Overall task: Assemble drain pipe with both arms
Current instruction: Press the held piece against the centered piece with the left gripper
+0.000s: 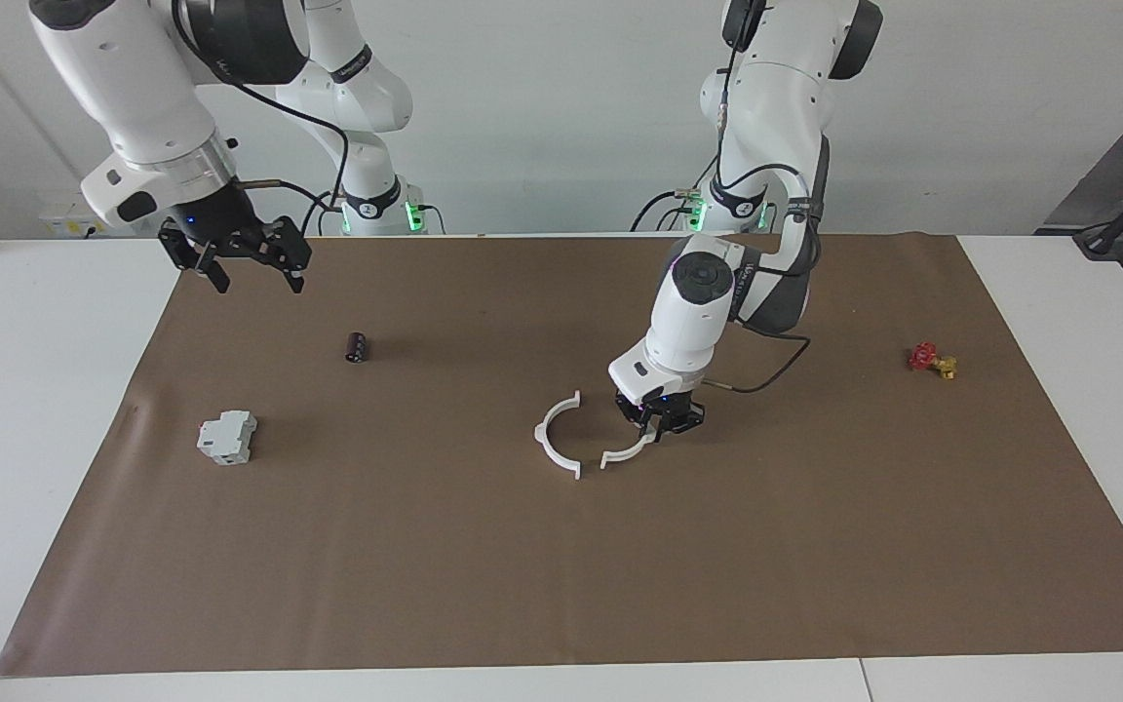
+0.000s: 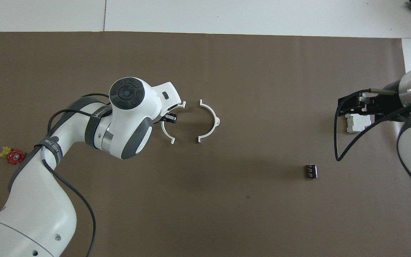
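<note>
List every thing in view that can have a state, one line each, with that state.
left gripper: shut on the half-ring piece, down at the mat.
held half-ring piece: gripped, apart from its mate.
free half-ring piece: lying flat, unjoined.
right gripper: open, empty, raised, moving.
grey block: resting on the mat.
red-and-gold valve: resting on the mat.

Left gripper (image 1: 660, 430) low over the brown mat (image 1: 561, 565), clamped on one white half-ring (image 1: 628, 452), second half-ring (image 1: 556, 436) just beside.

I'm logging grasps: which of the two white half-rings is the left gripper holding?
The half-ring nearer the left arm's end, under the left gripper. The other half-ring lies free beside it.
</note>
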Tool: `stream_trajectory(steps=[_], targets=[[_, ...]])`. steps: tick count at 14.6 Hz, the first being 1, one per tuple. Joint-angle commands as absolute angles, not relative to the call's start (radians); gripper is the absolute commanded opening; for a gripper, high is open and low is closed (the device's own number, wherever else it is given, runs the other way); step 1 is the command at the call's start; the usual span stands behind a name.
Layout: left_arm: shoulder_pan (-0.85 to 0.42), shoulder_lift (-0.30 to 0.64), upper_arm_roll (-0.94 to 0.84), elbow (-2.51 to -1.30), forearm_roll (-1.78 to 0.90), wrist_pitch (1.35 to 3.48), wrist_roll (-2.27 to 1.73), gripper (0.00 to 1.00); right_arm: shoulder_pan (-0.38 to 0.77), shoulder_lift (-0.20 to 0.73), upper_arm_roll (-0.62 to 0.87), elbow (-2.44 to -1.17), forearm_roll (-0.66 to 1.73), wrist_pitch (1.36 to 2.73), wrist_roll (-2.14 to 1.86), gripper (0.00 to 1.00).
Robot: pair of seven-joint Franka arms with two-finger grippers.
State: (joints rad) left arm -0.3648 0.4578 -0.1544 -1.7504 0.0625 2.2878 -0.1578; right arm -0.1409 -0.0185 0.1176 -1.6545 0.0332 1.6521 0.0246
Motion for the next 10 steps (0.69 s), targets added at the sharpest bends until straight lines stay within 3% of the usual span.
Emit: stream_trajectory(steps=[1, 10], targets=[[-0.390, 0.485, -0.135, -1.723, 0.058, 2.292, -0.166, 0.00, -0.153, -0.046, 0.107, -1.669, 0.043, 1.635, -0.025, 1.00], [-0.420, 0.503, -0.132, -1.707, 0.089, 2.304, -0.201, 0.00, -0.143, -0.066, 0.066, -1.664, 0.043, 1.583, -0.090, 1.00]])
